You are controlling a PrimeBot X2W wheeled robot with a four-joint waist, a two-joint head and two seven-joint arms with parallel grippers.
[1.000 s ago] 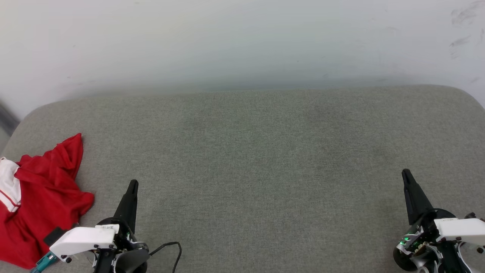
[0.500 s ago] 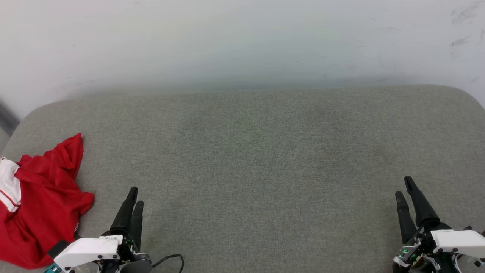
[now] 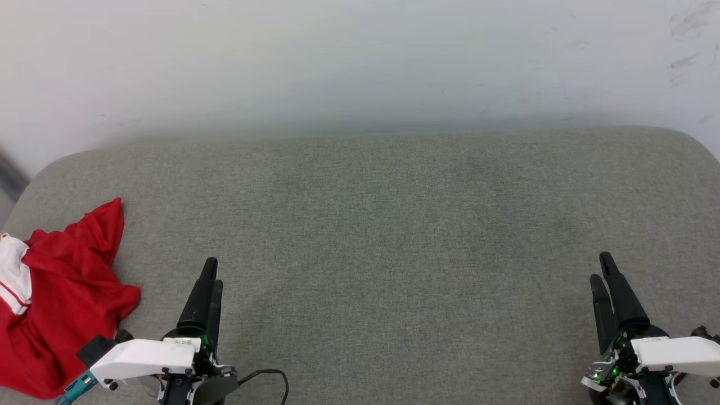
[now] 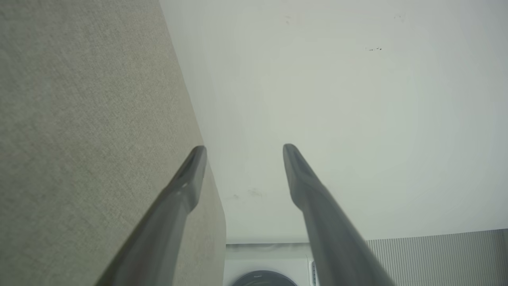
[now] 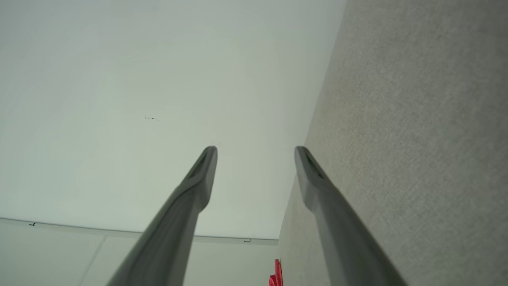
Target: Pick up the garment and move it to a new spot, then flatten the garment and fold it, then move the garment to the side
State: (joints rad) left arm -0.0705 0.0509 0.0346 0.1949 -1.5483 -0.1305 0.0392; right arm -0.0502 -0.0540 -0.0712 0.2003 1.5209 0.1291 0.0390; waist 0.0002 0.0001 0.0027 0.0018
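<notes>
While the red garment [image 3: 62, 304] lies crumpled at the left edge of the grey cushion [image 3: 394, 225] (one white sleeve showing), we hold our left gripper [image 3: 214, 273] near it, fingers spread and empty. Our right gripper [image 3: 599, 267] hovers by the front right corner, likewise spread and empty.

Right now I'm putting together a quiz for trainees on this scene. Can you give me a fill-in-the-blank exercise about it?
1. The garment lies crumpled on the robot's ____ side of the grey cushion.
2. The body of the garment is red, and its sleeve is ____ with thin red stripes.
3. The left gripper and the right gripper hold nothing, and both are ____.

Missing words: left; white; open.
</notes>
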